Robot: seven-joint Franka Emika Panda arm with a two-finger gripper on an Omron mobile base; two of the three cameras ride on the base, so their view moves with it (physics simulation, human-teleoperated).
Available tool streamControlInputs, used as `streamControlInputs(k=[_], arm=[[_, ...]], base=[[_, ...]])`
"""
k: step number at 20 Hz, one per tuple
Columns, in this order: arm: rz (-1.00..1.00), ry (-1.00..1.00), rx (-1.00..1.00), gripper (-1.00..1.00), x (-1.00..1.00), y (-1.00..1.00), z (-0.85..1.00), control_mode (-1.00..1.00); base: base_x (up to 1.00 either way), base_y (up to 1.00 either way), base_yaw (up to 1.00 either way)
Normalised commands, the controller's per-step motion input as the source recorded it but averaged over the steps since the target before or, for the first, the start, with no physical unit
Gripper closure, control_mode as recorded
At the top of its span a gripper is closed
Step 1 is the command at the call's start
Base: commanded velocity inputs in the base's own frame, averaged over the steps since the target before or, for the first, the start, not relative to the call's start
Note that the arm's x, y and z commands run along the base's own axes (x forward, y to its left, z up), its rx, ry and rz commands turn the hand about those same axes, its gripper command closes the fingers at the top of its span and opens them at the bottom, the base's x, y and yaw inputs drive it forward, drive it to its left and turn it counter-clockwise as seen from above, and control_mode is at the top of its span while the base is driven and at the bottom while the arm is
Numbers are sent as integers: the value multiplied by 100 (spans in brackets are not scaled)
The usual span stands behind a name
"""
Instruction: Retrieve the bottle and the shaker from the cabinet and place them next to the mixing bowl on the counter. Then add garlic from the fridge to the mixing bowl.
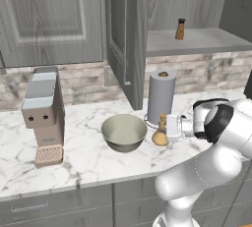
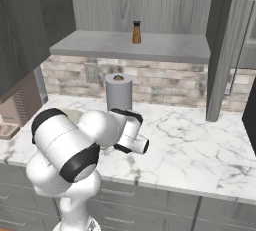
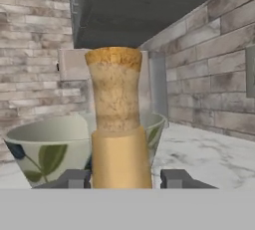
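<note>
text: none you can read | labels: none on bottle (image 3: 119, 124), shaker (image 1: 180, 29) or bowl (image 3: 45, 149) | bowl print: leaves, no lettering

Even soft light, faint shadows, perhaps low-resolution

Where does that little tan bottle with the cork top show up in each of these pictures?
Left base view: the bottle stands on the counter just right of the mixing bowl, in front of the paper towel roll, with the gripper at it.
Right base view: not in it; the arm covers that spot.
Hand view: the bottle fills the centre, between the gripper's fingertips.
Shared landmark: the mixing bowl, behind the bottle in the hand view.
</note>
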Motion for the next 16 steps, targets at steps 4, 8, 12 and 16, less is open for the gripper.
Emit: streamControlInputs(k=[4,8,12,16], arm=[[0,-22,0,-100,-30,7,4,-100],[0,-41,0,-100,-45,0,27,-100],[0,-45,0,-100,-47,0,41,-100],[0,-47,0,-100,-36,0,58,-100]], base=[[0,0,0],[0,0,0],[0,0,0],[0,0,0]])
